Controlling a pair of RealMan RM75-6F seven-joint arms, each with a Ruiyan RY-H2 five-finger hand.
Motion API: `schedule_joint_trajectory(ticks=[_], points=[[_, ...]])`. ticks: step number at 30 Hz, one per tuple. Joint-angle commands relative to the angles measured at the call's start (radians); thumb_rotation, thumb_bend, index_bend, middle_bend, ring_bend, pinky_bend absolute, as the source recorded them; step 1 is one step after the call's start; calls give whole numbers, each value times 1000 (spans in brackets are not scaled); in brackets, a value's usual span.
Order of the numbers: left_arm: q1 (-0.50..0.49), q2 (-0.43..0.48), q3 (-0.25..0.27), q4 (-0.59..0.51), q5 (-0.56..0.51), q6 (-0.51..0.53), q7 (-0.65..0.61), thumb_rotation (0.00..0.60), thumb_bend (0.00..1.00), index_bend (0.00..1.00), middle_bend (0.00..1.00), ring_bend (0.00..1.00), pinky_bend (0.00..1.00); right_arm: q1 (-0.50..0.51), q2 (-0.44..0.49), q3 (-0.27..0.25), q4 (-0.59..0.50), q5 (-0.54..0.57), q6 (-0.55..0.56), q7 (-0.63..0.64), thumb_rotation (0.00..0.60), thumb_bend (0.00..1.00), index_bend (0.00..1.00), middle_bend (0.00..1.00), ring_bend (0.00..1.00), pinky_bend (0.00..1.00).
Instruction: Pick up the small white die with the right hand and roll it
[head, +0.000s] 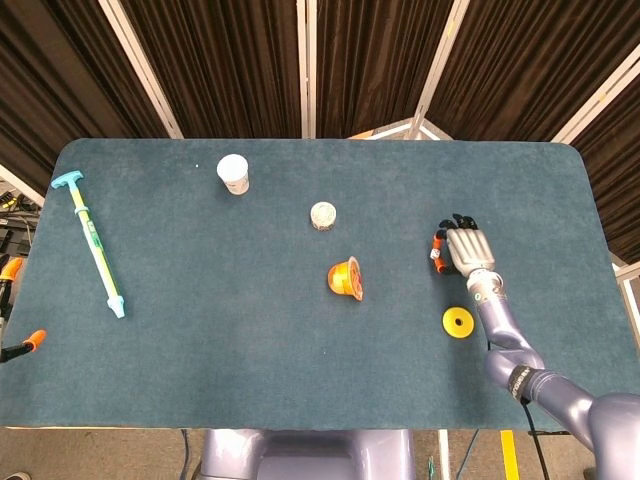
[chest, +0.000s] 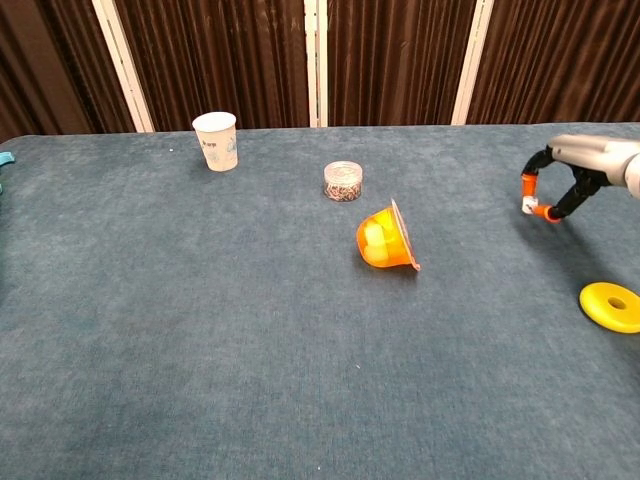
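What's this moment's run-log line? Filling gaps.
right robot hand: pinches die, lifted off table | left robot hand: open, at left edge of view | roll: pending

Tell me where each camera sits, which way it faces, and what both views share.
Head view: mounted high, looking steeply down on the whole table; it shows the right arm and right hand, the left hand's fingertips, plus the robot's base at the bottom edge.
Chest view: mounted low at the near edge, looking across the tabletop toward the curtains; only the right hand enters from the right.
Shared: paper cup, small jar, tipped orange cup, yellow disc, and the white die pinched in the right hand.
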Motion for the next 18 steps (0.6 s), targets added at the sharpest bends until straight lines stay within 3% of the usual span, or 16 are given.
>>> schedule_joint_trajectory(ticks=[1, 5, 10, 18], points=[[1, 1, 2, -3, 4, 2, -1, 600, 60, 0, 0, 0, 0, -17, 67, 14, -121, -24, 77, -31, 600, 377, 570, 193, 0, 0], [2, 4, 3, -7, 10, 6, -6, 600, 60, 0, 0, 0, 0, -36, 144, 21, -288, -31, 148, -93, 600, 377, 561, 189, 0, 0], [3, 7, 4, -11, 18, 13, -11, 600, 60, 0, 0, 0, 0, -45, 201, 28, -420, -17, 197, -163, 600, 364, 536, 178, 0, 0], [5, 11, 6, -15, 22, 16, -16, 600, 60, 0, 0, 0, 0, -49, 246, 20, -522, 29, 204, -214, 600, 293, 315, 55, 0, 0]])
